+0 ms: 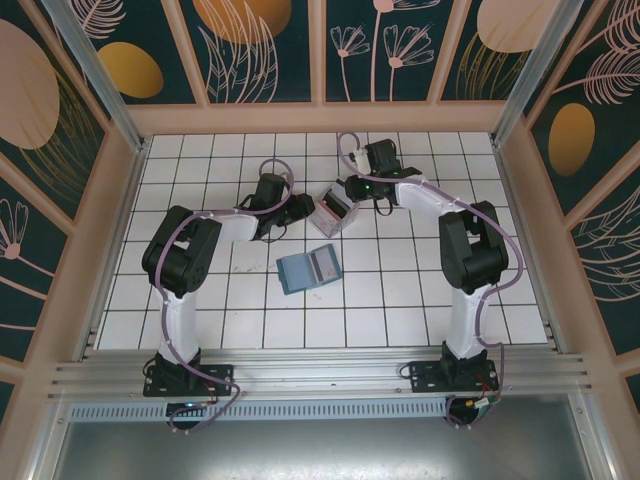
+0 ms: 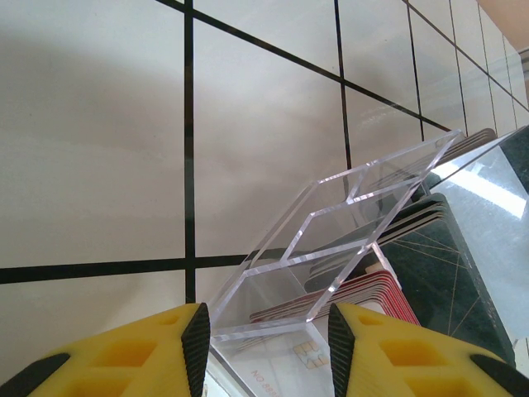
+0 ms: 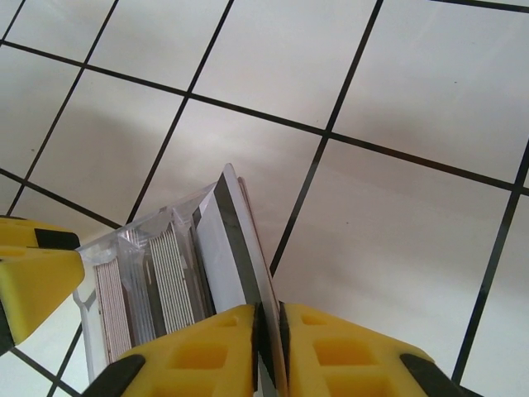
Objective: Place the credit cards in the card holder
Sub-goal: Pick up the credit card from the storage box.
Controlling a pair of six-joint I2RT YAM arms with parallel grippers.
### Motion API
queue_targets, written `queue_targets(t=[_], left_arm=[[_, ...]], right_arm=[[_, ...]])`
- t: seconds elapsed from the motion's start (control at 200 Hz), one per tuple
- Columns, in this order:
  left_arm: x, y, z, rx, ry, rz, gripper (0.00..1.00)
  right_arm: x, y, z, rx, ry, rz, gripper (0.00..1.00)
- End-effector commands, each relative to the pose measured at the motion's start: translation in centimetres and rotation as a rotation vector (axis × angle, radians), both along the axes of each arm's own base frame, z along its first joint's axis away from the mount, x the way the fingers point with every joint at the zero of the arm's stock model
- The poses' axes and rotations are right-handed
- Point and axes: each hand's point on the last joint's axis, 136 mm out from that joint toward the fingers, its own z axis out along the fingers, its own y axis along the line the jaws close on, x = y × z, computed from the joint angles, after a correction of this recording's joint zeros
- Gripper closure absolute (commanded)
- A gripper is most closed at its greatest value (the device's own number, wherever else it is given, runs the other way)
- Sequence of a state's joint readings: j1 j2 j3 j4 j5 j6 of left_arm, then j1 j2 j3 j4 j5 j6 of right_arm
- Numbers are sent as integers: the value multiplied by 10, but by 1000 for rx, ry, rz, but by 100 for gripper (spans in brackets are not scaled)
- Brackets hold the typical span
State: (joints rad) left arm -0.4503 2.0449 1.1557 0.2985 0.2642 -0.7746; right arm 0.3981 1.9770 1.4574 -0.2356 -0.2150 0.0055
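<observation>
Task looks under way: right gripper (image 3: 269, 318) pinches one of the credit cards (image 3: 235, 240) between nearly closed fingers, the rest just beside them in the clear stand (image 2: 355, 198), which left gripper (image 2: 269, 331) clamps, fingers half spread; card holder (image 1: 308, 268) lies open, well apart.

Both arms reach forward and bend inward, so the left arm (image 1: 185, 255) and the right arm (image 1: 470, 245) bring their wrists close together at mid-table. The left gripper (image 2: 264, 335) points down with its jaws partway apart, pads pressed to either side of the clear stand (image 2: 347, 207). The right gripper (image 3: 269, 335) is pinched nearly closed on the edge of one credit card (image 3: 231, 240).
</observation>
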Motion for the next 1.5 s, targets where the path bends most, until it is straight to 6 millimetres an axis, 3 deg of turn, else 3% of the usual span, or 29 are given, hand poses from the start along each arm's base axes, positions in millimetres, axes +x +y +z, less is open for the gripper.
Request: queue_targets(t=[0.0, 0.24, 0.621, 0.826, 1.026, 1.281, 1.496], left_arm=[[-30, 17, -47, 95, 175, -6, 56], [-31, 16, -45, 92, 171, -10, 56], [-32, 17, -46, 97, 174, -10, 56], [-32, 15, -40, 80, 165, -14, 56], [-28, 10, -8, 40, 103, -29, 54], [-28, 8, 48, -12, -8, -39, 46], [-38, -6, 106, -212, -123, -79, 43]], right_arm=[[2, -5, 22, 16, -44, -3, 86], [-1, -2, 40, 81, -60, 17, 95], [-2, -4, 21, 111, -15, 25, 99], [-12, -1, 51, 258, -22, 63, 100], [-26, -9, 83, 431, -17, 90, 100], [-50, -21, 117, 676, 12, 125, 100], [-79, -20, 138, 855, 31, 151, 100]])
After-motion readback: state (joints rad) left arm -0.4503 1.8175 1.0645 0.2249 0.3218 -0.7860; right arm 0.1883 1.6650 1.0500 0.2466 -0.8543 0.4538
